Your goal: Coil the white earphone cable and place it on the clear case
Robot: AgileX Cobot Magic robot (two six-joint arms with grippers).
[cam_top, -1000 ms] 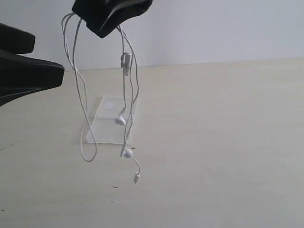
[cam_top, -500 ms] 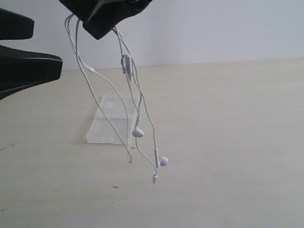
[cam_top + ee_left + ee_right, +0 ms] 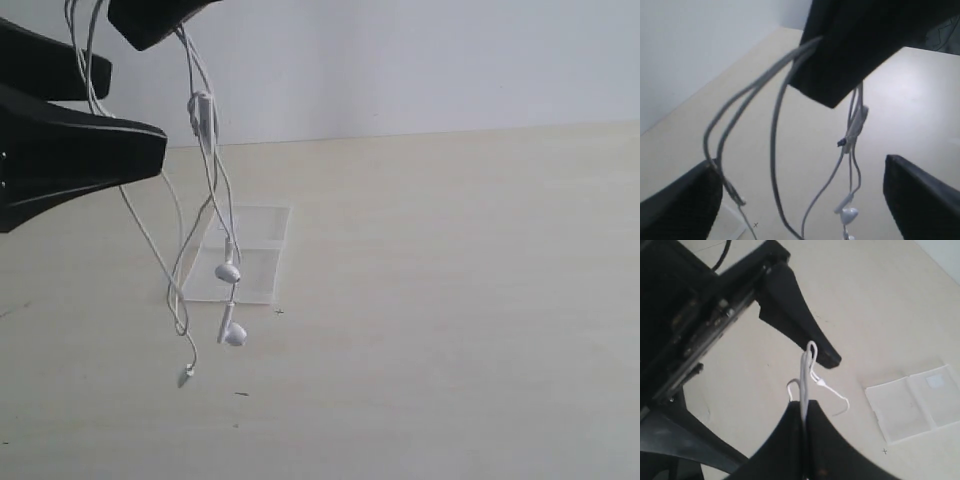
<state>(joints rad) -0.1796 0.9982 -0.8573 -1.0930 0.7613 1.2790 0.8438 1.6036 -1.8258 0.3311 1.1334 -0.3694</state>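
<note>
A pale cream tabletop meets a plain white wall under soft, even light.

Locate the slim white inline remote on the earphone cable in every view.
Exterior view: slim white inline remote hangs upper left, below the right gripper.
Left wrist view: remote dangles beneath that gripper's tip.
Right wrist view: not visible.
Shared landmark: the white earphone cable pinched in the gripper.

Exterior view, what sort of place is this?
Likely a lab test bench: a plain pale tabletop, a blank white wall, and just the white earphone cable and the clear case as props.
</note>
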